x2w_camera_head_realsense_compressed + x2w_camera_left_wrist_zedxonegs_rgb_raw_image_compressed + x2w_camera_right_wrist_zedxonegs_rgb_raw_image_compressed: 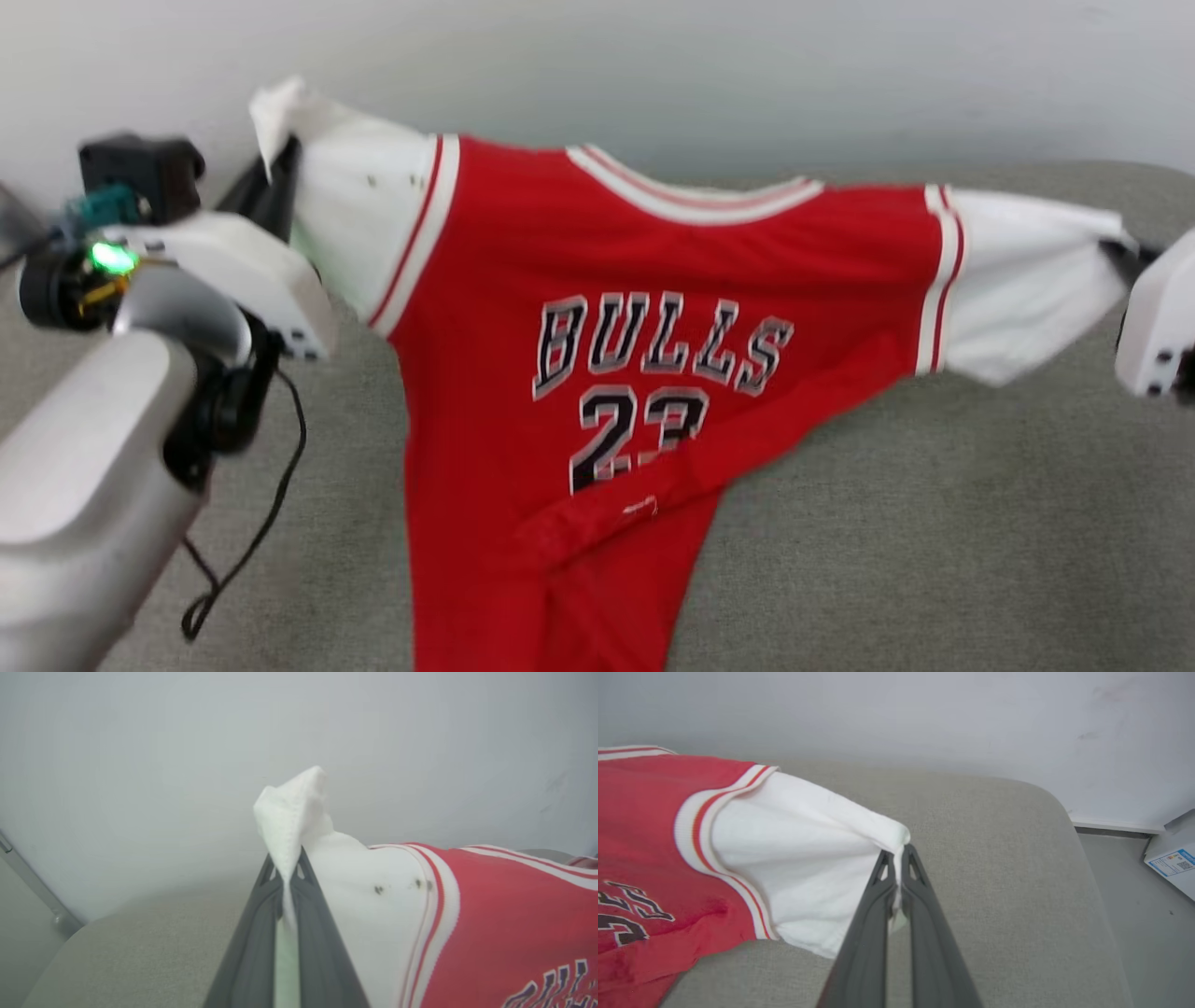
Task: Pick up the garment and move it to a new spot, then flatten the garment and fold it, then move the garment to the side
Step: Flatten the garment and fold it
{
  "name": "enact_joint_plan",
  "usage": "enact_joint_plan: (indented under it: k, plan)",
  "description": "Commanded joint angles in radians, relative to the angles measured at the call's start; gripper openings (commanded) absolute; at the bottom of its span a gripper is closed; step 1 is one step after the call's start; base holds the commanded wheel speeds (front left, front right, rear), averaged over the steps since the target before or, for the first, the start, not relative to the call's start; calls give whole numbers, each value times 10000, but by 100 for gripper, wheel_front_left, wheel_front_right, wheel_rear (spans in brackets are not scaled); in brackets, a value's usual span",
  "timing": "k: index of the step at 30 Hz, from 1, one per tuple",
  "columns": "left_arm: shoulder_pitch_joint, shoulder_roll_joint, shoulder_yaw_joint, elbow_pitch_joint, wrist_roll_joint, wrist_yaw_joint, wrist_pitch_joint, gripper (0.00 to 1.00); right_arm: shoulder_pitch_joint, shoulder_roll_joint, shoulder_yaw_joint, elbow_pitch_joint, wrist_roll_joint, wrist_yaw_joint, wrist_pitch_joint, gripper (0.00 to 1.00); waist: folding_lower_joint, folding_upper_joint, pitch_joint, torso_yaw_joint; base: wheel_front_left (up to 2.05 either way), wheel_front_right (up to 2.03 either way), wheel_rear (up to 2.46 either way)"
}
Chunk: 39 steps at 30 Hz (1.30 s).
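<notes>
The garment point(635, 280) is a red jersey with white sleeves, striped trim and black lettering "BULLS 23". It hangs stretched between both arms above a grey cushioned surface point(934, 523), its lower part trailing down onto it. My left gripper point(287, 870) is shut on the tip of one white sleeve point(299, 807), up at the left of the head view point(280, 159). My right gripper point(899, 858) is shut on the end of the other white sleeve point(808, 858), at the right edge of the head view point(1116, 250).
A pale wall point(747, 65) rises right behind the grey cushion. A black cable point(252, 523) dangles from my left arm. In the right wrist view the cushion's rounded edge point(1069, 821) drops to a grey floor with a white box point(1174, 858).
</notes>
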Motion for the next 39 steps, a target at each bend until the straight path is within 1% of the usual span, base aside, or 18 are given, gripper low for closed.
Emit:
enact_joint_plan:
  k: [1, 4, 5, 11, 16, 19, 23, 27, 31, 36, 39]
  plan:
    - [-487, -130, 141, 335, -20, -130, -148, 0, -539, -122, 14, 136, -13, -7, -121, 0, -1, -1, 135, 38, 0, 0, 0]
    - [-1493, -521, 377, 1236, -60, -495, -416, 0, -1664, -260, -14, 527, -40, -8, -382, 0, -1, -1, 487, 79, 0, 0, 0]
    - [-2273, -746, 552, 1809, -69, -725, -642, 0, -2500, -331, -8, 751, -68, -8, -606, 0, -1, -1, 849, 111, 0, 0, 0]
    - [-4634, -1093, 1022, 3364, 185, -1198, -1327, 0, -5092, -463, 57, 1372, -390, -10, -1410, 0, -1, -1, 2123, 115, 0, 0, 0]
    - [-6634, -1106, 1278, 4349, 547, -1604, -1977, 0, -7338, -427, 28, 1995, -912, -11, -2482, 0, -1, -1, 3261, 85, 0, 0, 0]
    - [-7672, -1011, 1320, 4739, 851, -1811, -2311, 0, -8553, -457, 125, 2286, -1209, -11, -3097, 0, -1, -1, 3931, 47, 0, 0, 0]
    - [-8831, -877, 1381, 5100, 1075, -2086, -2532, 0, -9828, -471, 475, 2709, -1336, -11, -3835, 0, -1, -1, 4799, -108, 0, 0, 0]
    - [-9675, -960, 1565, 5377, 1070, -2244, -2718, 0, -10859, -623, 877, 3044, -1214, -12, -4523, 0, -1, -1, 5613, -165, 0, 0, 0]
    - [-10140, -991, 1690, 5725, 1044, -2428, -2872, 0, -11497, -632, 1361, 3631, -956, -10, -5035, 0, -1, -1, 6276, -254, 0, 0, 0]
    - [-10244, -1028, 1833, 6230, 1022, -2703, -3046, 0, -11868, -688, 1880, 4362, -609, -10, -5581, 0, -1, -1, 6874, -326, 0, 0, 0]
    - [-9975, -1060, 1952, 6523, 1002, -2893, -3124, 0, -11936, -710, 2163, 4825, -430, -12, -5852, 0, -1, -1, 6989, -347, 0, 0, 0]
